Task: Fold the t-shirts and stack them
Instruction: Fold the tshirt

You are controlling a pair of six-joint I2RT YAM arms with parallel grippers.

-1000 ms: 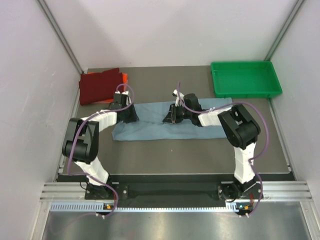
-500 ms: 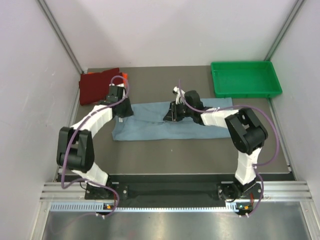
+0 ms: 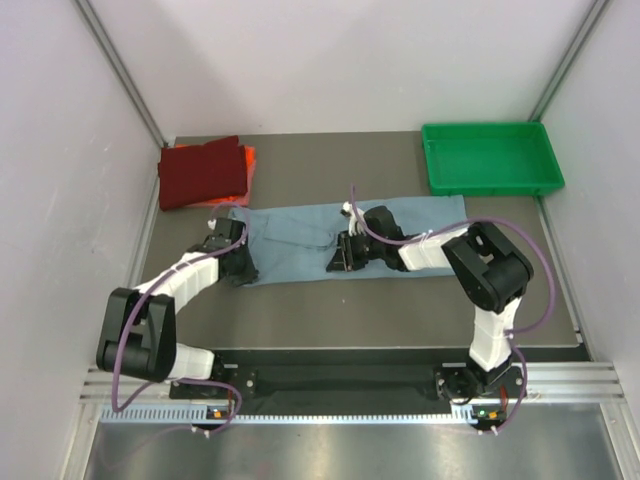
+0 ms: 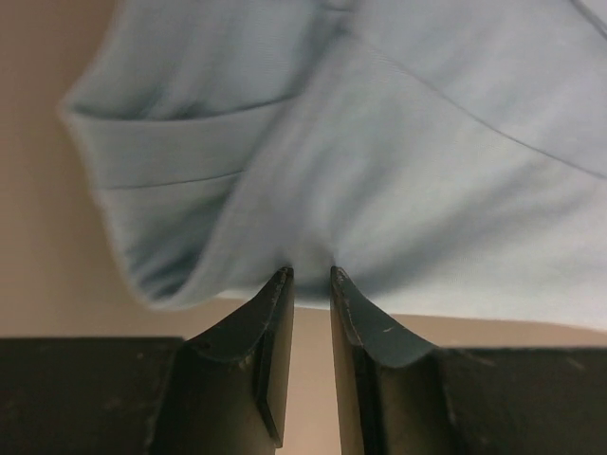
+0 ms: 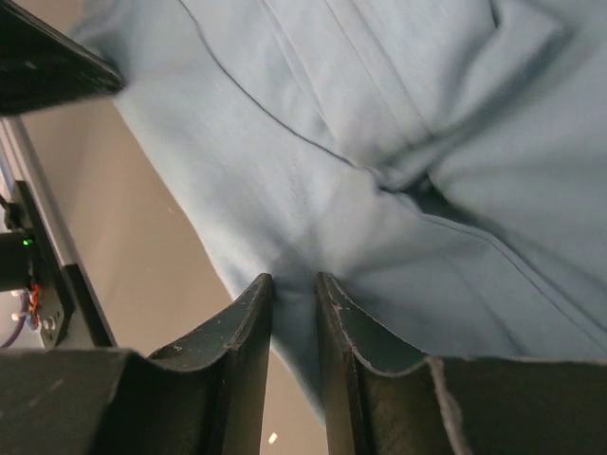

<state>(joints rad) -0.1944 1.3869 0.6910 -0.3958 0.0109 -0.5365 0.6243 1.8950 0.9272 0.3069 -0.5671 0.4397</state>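
Left hand (image 4: 310,275) and right hand (image 5: 294,280) are pinching the grey-blue t-shirt (image 3: 290,240), nearly closed. Green tray (image 3: 490,128) is sitting well apart. Orange t-shirt (image 3: 249,158) is mostly hiding under dark red t-shirt (image 3: 200,172).

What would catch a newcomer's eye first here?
The grey-blue t-shirt lies rumpled across the middle of the table, with the left gripper pinching its near left corner and the right gripper pinching its near edge at mid-length. Behind, a folded dark red t-shirt lies at the far left with an orange t-shirt peeking from under it, and a green tray stands far right.
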